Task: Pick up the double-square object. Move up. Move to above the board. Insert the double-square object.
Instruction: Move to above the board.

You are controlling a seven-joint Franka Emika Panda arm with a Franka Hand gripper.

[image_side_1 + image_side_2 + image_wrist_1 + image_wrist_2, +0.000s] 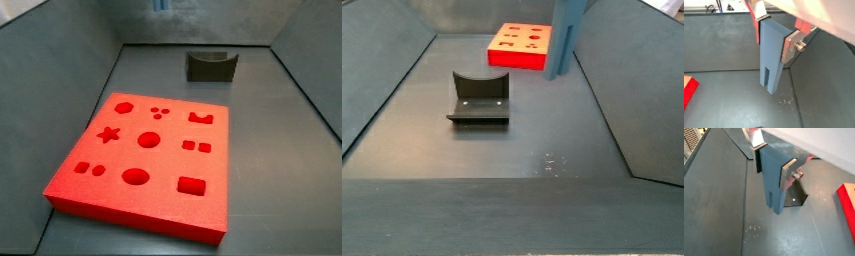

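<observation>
Pinched in the hand [776, 34], the double-square object [772, 55] hangs clear; only side views show the board [147, 150] whole.

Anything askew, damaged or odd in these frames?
Nothing major. The tool grips the double-square object upright and clear of the floor. The board lies flat and looks intact, and the fixture stands upright. Only some small pale specks on the floor stand out.

Two wrist views close by the gripper [777, 35], two side views farther off.
Both side views look down, sharing the board [134, 160] and fixture [480, 98] below it.
</observation>
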